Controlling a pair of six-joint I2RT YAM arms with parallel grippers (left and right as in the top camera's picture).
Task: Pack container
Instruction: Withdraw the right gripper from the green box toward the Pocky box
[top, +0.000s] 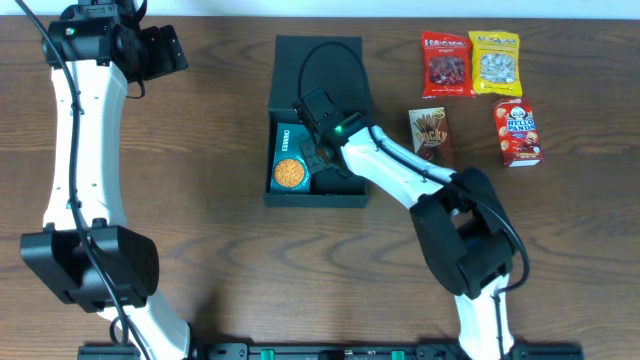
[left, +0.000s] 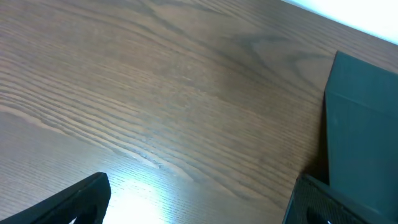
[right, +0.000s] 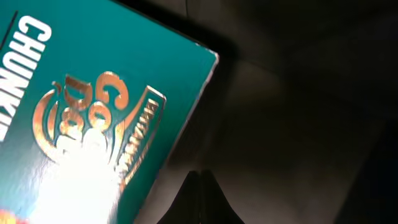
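Observation:
The container (top: 345, 196) is a dark shallow box in the middle of the table, its flap lid (top: 318, 62) lying open at the back. A teal snack box (top: 290, 160) with an orange circle lies flat in its left half. My right gripper (top: 314, 150) is down inside the container, just right of that box. In the right wrist view the gripper (right: 199, 177) is shut and holds nothing, with the teal box (right: 93, 118) to its left and the dark container floor (right: 286, 124) beneath. My left gripper (top: 172, 50) hovers open at the far left; its fingers (left: 81, 199) stand wide over bare wood, the container's edge (left: 364, 130) to the right.
Right of the container lie a red candy bag (top: 446, 64), a yellow nut bag (top: 494, 62), a brown Pocky box (top: 430, 132) and a red Hello Panda box (top: 516, 131). The right arm's white links cross the container's right side.

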